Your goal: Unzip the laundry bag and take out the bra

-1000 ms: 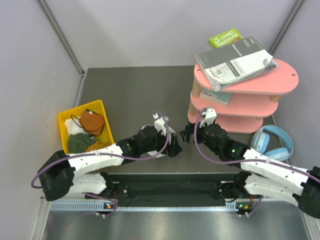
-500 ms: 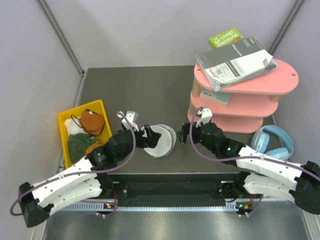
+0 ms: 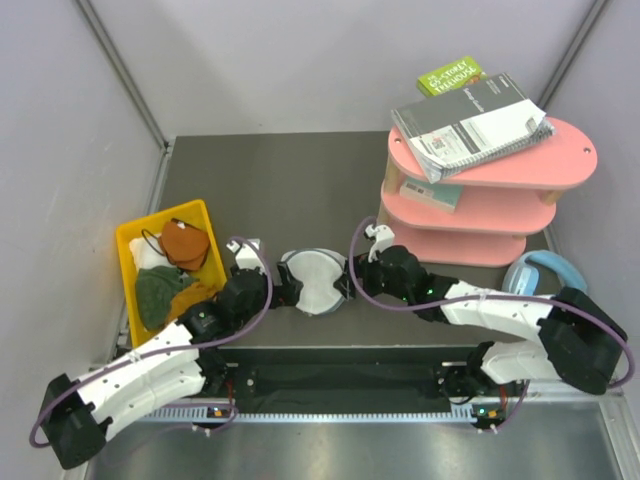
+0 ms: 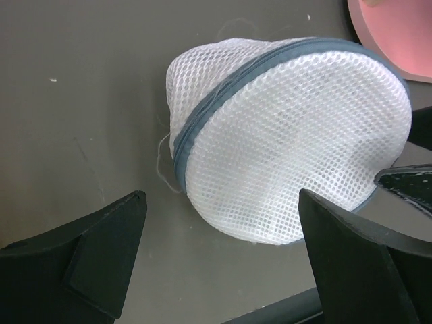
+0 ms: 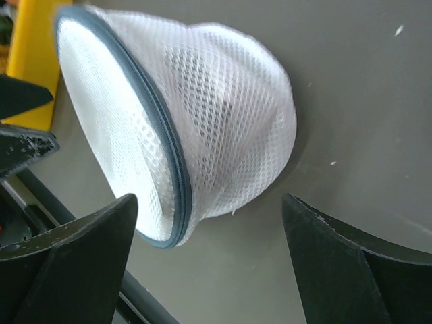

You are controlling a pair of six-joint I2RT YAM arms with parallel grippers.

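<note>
— What is on my left, seen from above?
— Your yellow bin [image 3: 125, 262] sits at the left edge of the table [image 3: 260, 180]. It holds a rust-orange cloth [image 3: 185, 243], a dark green cloth [image 3: 158, 290] and the bra [image 3: 148, 252], which is pale with a thin dark strap. Only the top view shows you all of that.
— And my left gripper?
— Your left gripper [image 3: 284, 290] is spread wide with nothing in it, just beside the laundry bag [image 3: 316, 280]. The bag lies near the table's front edge, between your two grippers. The left wrist camera adds the mesh and the grey-blue zipper line [image 4: 223, 101], which is closed along the stretch in view.
— Which way does the bag lie?
— From above it looks round, with no long axis. Your right wrist view shows it tipped on its side, with the wide zipped rim toward the left gripper and the dome bulging the other way.
— And on the right?
— Your right gripper [image 3: 350, 281] is likewise wide apart and empty, close to the bag. I cannot tell whether a finger touches it. Beyond it stand the pink shelf [image 3: 490, 215] and the pale blue headphones [image 3: 545, 270].
</note>
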